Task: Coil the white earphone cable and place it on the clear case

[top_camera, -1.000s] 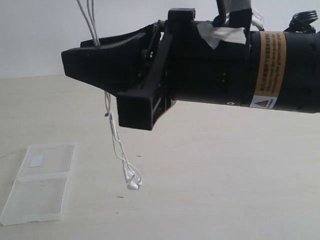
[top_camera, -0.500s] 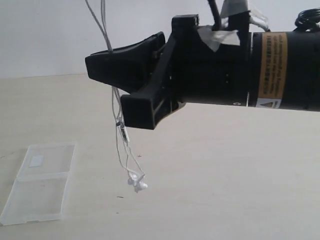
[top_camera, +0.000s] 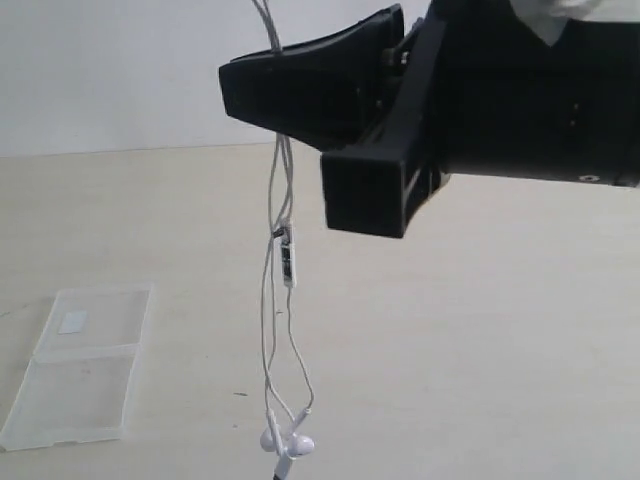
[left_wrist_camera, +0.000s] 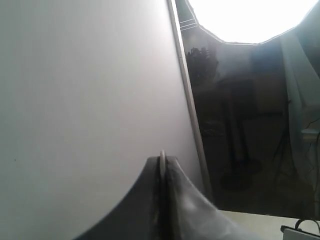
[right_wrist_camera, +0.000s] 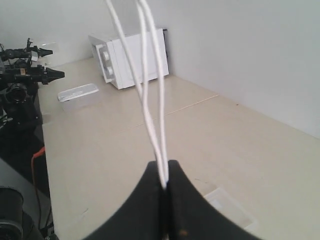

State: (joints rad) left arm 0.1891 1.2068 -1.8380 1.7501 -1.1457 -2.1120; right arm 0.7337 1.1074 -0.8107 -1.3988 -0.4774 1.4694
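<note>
Exterior view, cable (top_camera: pixel 287 258) hangs, case (top_camera: pixel 80 390) well apart

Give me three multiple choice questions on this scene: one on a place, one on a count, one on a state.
1. Where is the flat transparent plastic case?
A. On the table, left of the hanging thin white earphone cable in the exterior view
B. Inside the tool
C. Hanging in the air

2. How many cable strands enter the black right tool in its wrist view?
A. One
B. Three
C. Six

3. The right tool is:
A. Wide open
B. Shut on the cable
C. Shut on nothing

Answers: 1 A, the case lies flat at the exterior view's lower left. 2 B, three white lines meet the fingertips. 3 B, the jaws pinch the strands.
</note>
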